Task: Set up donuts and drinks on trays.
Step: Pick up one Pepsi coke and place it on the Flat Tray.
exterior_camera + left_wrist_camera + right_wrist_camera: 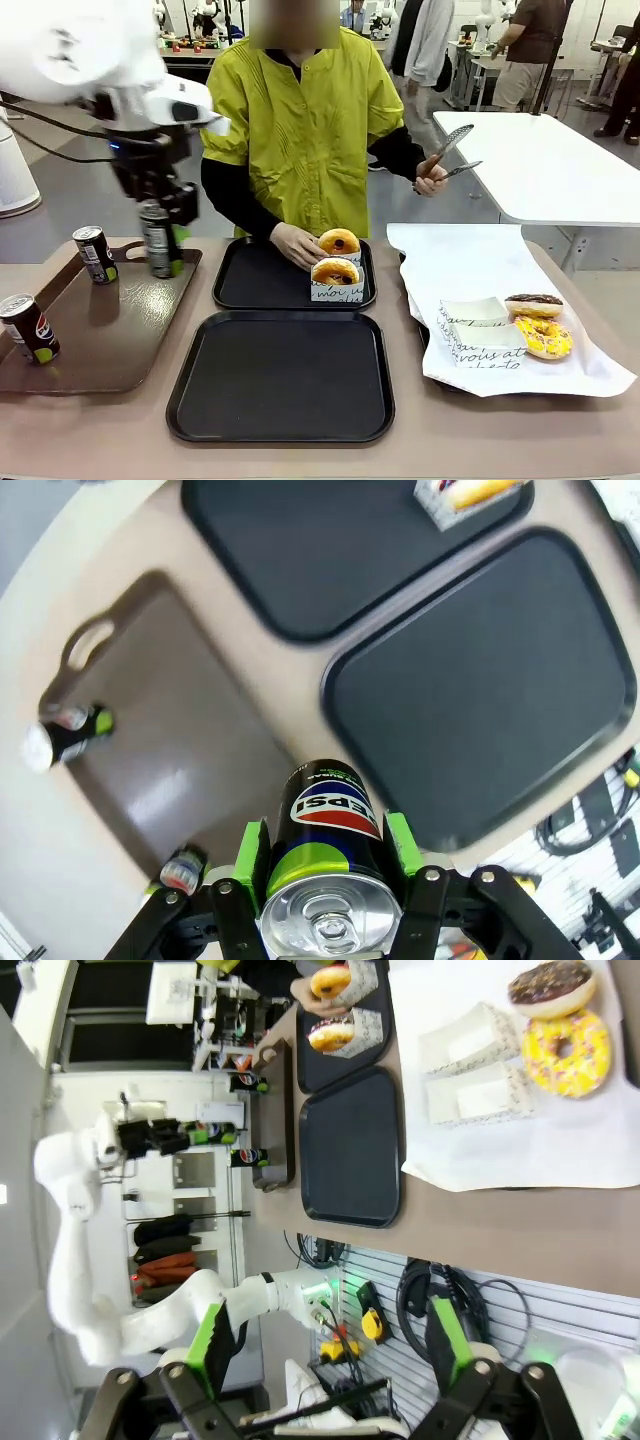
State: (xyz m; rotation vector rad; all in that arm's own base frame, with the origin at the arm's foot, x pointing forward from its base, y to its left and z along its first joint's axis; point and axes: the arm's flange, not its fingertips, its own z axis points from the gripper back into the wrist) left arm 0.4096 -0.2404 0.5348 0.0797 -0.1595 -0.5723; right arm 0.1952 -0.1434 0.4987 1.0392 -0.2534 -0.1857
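Can (pixel 322 832) clamped in left gripper (pixel 326 852) over brown tray (pixel 170 760).

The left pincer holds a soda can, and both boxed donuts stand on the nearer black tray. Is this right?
Not quite. The left pincer holds the soda can, but the front view shows both boxed donuts on the farther black tray.

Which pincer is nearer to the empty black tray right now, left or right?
Left. The left pincer, shut on a soda can, hangs over the brown tray just beside the empty black tray. The right pincer, open, sits back off the table.
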